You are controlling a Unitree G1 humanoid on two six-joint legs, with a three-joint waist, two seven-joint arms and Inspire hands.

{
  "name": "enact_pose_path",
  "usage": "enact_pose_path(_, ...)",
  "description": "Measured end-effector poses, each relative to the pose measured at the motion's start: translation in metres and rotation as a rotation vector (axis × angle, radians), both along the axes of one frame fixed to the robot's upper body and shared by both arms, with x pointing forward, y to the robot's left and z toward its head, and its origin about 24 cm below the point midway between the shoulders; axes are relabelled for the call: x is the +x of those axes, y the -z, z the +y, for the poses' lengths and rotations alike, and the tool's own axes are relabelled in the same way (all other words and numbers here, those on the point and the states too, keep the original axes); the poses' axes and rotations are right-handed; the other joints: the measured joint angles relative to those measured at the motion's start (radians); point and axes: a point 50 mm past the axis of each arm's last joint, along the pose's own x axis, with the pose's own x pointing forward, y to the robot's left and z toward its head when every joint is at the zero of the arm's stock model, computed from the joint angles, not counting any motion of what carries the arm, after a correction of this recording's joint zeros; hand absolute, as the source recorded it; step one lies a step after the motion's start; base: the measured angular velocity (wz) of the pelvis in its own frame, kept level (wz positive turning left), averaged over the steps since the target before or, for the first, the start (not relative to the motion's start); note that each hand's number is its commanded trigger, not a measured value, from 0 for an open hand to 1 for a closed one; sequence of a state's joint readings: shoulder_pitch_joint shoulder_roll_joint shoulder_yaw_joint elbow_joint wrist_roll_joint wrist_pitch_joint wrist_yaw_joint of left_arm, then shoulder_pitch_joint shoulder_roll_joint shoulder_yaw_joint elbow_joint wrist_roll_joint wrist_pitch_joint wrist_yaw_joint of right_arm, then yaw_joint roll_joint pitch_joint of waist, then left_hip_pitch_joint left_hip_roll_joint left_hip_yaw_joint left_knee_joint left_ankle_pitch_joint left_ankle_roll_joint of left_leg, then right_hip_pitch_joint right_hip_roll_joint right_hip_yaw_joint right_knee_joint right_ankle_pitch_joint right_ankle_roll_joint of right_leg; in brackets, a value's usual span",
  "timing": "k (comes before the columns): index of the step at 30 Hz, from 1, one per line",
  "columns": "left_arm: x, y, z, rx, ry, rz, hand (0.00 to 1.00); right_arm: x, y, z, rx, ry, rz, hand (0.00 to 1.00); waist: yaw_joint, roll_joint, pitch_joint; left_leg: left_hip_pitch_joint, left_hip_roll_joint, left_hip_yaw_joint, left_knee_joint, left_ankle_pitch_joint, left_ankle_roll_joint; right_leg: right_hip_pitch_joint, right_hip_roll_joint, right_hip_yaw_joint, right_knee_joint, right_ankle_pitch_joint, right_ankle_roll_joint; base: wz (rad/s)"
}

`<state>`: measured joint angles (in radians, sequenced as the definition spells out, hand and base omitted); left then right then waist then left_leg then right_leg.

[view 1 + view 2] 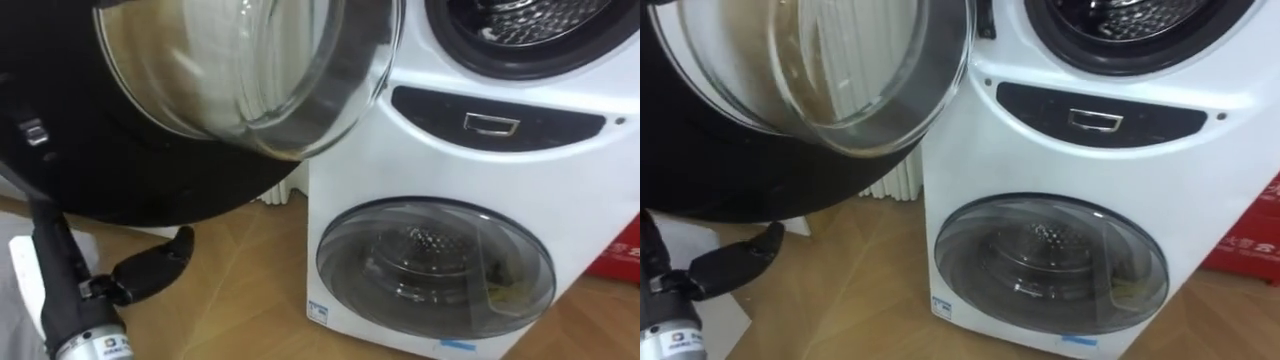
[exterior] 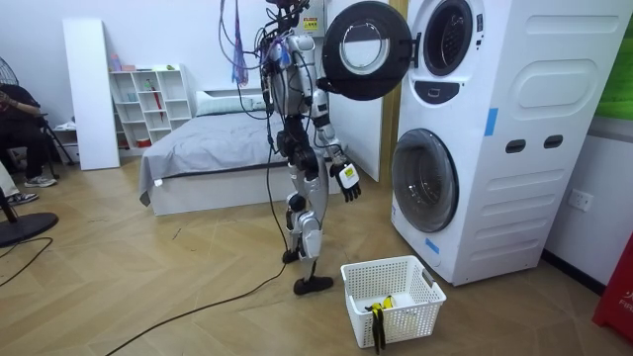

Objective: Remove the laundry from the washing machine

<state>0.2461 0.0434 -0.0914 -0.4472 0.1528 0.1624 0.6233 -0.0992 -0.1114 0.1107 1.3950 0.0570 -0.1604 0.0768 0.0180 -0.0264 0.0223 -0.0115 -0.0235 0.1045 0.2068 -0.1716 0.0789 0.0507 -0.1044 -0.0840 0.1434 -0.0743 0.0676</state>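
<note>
The white stacked washing machine (image 1: 400, 170) stands before me. Its upper door (image 1: 250, 70), black-rimmed with a glass bowl, is swung wide open to my left. The upper drum opening (image 1: 520, 25) shows perforated metal, and I make out no clothes in it. My left hand (image 1: 150, 265) is raised at the open door's edge, fingers relaxed and empty. In the room view I stand at the machine (image 2: 495, 129), facing the open door (image 2: 364, 49).
The lower door (image 1: 435, 265) is closed, and a yellowish patch shows behind its glass. A white laundry basket (image 2: 396, 277) stands on the wood floor in front of the machine with a small yellow-black item in it. A bed (image 2: 208, 138) lies behind me.
</note>
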Motion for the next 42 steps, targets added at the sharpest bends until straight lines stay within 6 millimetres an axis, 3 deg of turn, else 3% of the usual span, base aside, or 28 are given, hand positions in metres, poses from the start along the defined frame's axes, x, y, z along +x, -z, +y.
enact_pose_path(8,-0.012,0.011,-0.012,-0.022,0.057,0.011,0.0,0.01,-0.003,0.004,-0.002,-0.018,-0.054,0.0,-0.001,-0.004,-0.0024,0.023,0.008,0.058,0.008,0.006,0.012,0.002,-0.001,-0.008,0.009,0.035,-0.002,-0.2)
enact_pose_path(15,-0.017,0.016,-0.028,-0.02,0.135,0.025,0.0,0.009,-0.003,0.003,-0.002,-0.032,-0.069,0.0,-0.013,-0.004,-0.0025,0.018,0.023,0.124,0.034,0.002,0.019,0.0,-0.01,-0.027,0.008,0.04,0.002,-0.1)
enact_pose_path(18,-0.018,0.014,-0.043,-0.024,0.238,-0.009,0.0,0.012,-0.005,0.005,0.003,-0.048,-0.086,0.0,-0.019,-0.007,-0.0049,0.01,0.033,0.173,0.045,0.003,0.016,-0.017,-0.017,-0.017,0.007,0.013,0.016,-0.06)
enact_pose_path(22,-0.013,0.001,-0.079,0.04,0.56,-0.077,0.0,0.014,-0.005,0.008,0.014,-0.038,-0.091,0.0,-0.059,0.01,-0.0059,-0.003,0.041,0.189,0.066,0.011,0.004,-0.031,-0.013,-0.001,0.009,0.006,0.022,-0.09)
enact_pose_path(26,-0.003,-0.018,-0.103,0.102,0.792,-0.199,0.0,0.012,-0.003,0.012,0.016,-0.077,-0.081,0.0,-0.128,0.019,-0.0114,0.019,0.041,0.215,0.049,0.01,0.005,-0.031,-0.019,0.001,0.008,-0.001,0.009,-0.34)
enact_pose_path(31,-0.01,-0.03,-0.126,0.17,1.073,-0.289,0.0,0.008,-0.002,0.014,0.019,-0.084,-0.072,0.0,-0.152,0.004,-0.0082,0.042,0.046,0.233,0.033,0.004,0.001,-0.031,-0.016,0.002,0.011,-0.004,0.006,-0.21)
enact_pose_path(34,-0.013,-0.025,-0.133,0.187,1.17,-0.262,0.0,0.008,-0.002,0.016,0.022,-0.088,-0.071,0.0,-0.16,0.003,-0.0078,0.06,0.046,0.237,0.031,-0.002,-0.009,-0.028,-0.013,0.004,0.022,-0.004,0.003,-0.08)
enact_pose_path(39,-0.014,-0.011,-0.142,0.203,1.274,-0.18,0.0,0.016,-0.004,0.02,0.023,-0.111,-0.094,0.0,-0.174,-0.001,-0.0052,0.07,0.061,0.236,0.032,-0.017,-0.036,-0.033,0.011,0.016,0.043,-0.031,-0.034,-0.06)
enact_pose_path(42,-0.014,-0.01,-0.149,0.215,1.327,-0.166,0.0,0.016,-0.004,0.022,0.011,-0.117,-0.095,0.0,-0.176,-0.003,-0.004,0.082,0.075,0.214,0.033,-0.032,-0.059,-0.031,0.033,0.035,0.048,-0.052,-0.059,-0.25)
